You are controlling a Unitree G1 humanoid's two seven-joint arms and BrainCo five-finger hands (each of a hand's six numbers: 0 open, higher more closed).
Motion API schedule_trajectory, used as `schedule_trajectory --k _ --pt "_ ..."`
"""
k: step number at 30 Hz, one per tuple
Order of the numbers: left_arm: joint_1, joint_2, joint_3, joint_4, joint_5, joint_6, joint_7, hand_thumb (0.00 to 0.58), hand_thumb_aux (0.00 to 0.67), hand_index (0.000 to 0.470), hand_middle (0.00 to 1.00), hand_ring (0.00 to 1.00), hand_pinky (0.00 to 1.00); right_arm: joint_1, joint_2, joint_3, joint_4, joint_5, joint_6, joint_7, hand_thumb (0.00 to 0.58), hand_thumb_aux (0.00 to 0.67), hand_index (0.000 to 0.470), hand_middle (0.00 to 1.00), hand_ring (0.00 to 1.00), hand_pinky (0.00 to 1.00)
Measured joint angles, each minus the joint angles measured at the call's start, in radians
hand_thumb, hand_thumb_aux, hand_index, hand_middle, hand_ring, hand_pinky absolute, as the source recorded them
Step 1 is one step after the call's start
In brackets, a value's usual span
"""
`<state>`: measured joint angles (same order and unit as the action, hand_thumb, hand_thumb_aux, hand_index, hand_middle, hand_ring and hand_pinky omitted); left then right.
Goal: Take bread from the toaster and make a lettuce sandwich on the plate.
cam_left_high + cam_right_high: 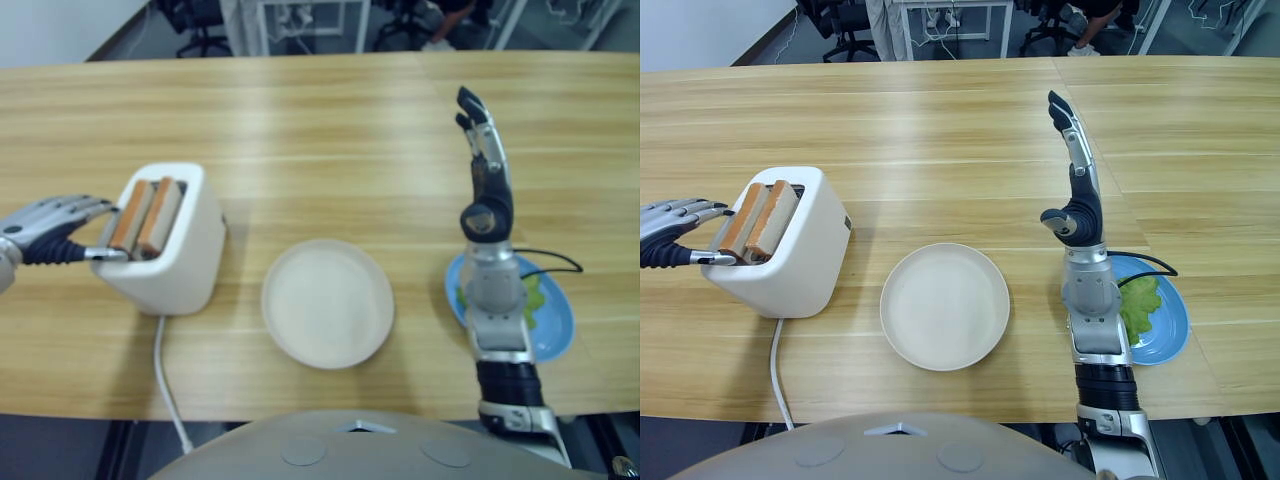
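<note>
Bread (758,222) upright in toaster (800,272), left hand (675,228) beside it, grip unclear; right hand (1078,172) outstretched, empty.

Our left hand (675,225) is just beside the toaster (790,270). The two bread slices (758,222) stand out of the slots to its right, and nothing lies above them. Ahead and to the left of our right hand (1075,170) the table (940,130) is bare. The plate (945,305) lies behind and left of it. The lettuce dish (1170,330) sits under and right of its forearm.
</note>
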<state>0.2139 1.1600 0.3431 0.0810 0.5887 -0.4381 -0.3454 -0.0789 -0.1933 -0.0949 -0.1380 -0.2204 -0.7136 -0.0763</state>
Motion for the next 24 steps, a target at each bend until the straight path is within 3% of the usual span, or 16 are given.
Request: schedule_trajectory --k 21,22,23,24 --pt "-0.059 -0.005 -0.092 0.023 0.004 0.046 0.051 0.0 0.0 0.0 0.0 0.0 0.0 0.004 -0.012 0.001 0.007 -0.003 -0.011 0.0 0.0 0.0 0.0 0.0 0.0 0.0" --pt "-0.062 -0.005 -0.097 0.026 0.007 0.047 0.055 0.014 0.008 0.005 0.0 0.0 0.0 0.004 -0.012 0.001 0.008 -0.003 -0.012 0.0 0.0 0.0 0.0 0.0 0.0 0.0" --pt "-0.064 -0.005 -0.101 0.026 0.01 0.048 0.058 0.227 0.147 0.101 0.0 0.0 0.0 0.005 -0.012 0.001 0.008 -0.004 -0.012 0.0 0.0 0.0 0.0 0.0 0.0 0.0" --pt "-0.068 -0.005 -0.108 0.027 0.015 0.051 0.06 0.325 0.226 0.155 0.0 0.0 0.0 0.005 -0.013 0.001 0.009 -0.005 -0.013 0.0 0.0 0.0 0.0 0.0 0.0 0.0"
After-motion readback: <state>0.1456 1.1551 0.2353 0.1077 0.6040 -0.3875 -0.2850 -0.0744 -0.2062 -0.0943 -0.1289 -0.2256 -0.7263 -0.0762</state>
